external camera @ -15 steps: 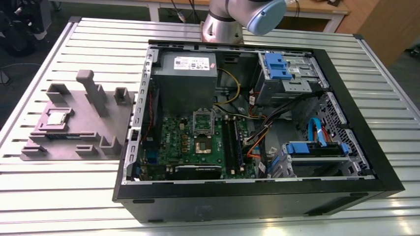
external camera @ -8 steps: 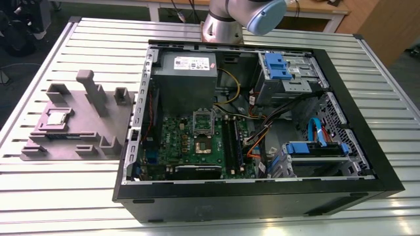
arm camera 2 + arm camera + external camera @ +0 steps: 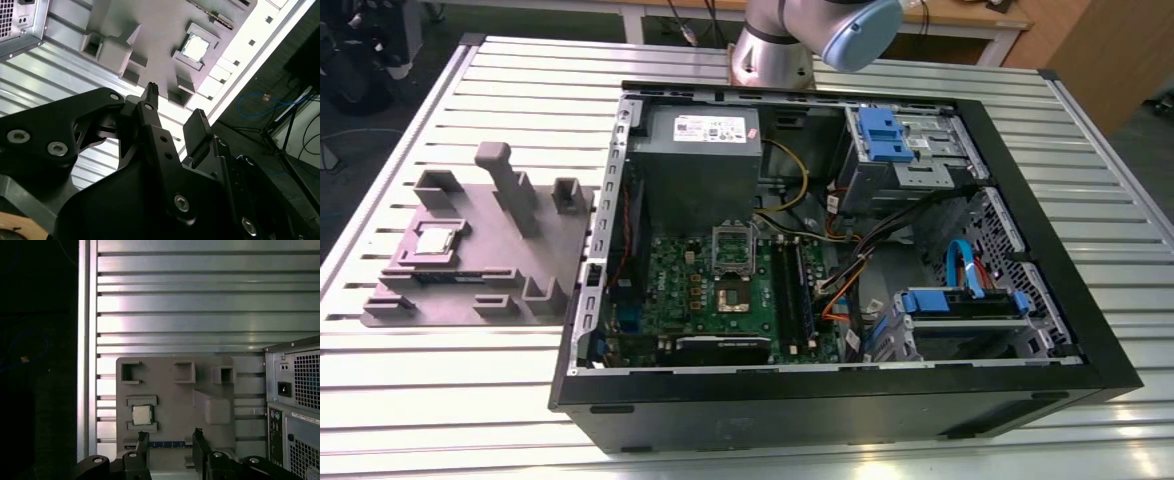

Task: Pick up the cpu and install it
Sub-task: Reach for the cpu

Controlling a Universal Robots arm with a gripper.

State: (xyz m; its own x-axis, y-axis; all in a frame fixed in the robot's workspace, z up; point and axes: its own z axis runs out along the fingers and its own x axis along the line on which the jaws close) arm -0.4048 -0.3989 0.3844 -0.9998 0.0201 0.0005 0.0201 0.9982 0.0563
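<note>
Your gripper (image 3: 171, 435) holds its two black fingers apart with nothing between them, and in both wrist views it stands well off from the cpu (image 3: 142, 414). The cpu lies flat, silvery top up, in a shallow pocket of the grey fixture (image 3: 494, 265), which rests on the slatted table (image 3: 454, 400) at nine o'clock from the open computer case (image 3: 854, 385) in the exterior view. Raised posts (image 3: 500, 165) stand on the fixture at about one o'clock from the chip, between it and the case wall. Inside the case, the green motherboard (image 3: 680, 290) lies at six o'clock from the grey power supply (image 3: 698, 160). Its socket (image 3: 734, 293) appears open, though you cannot be sure from here, with a silver frame (image 3: 732, 245) just beside it at twelve o'clock. Orange and black cables (image 3: 854, 270) crowd in at three o'clock.
</note>
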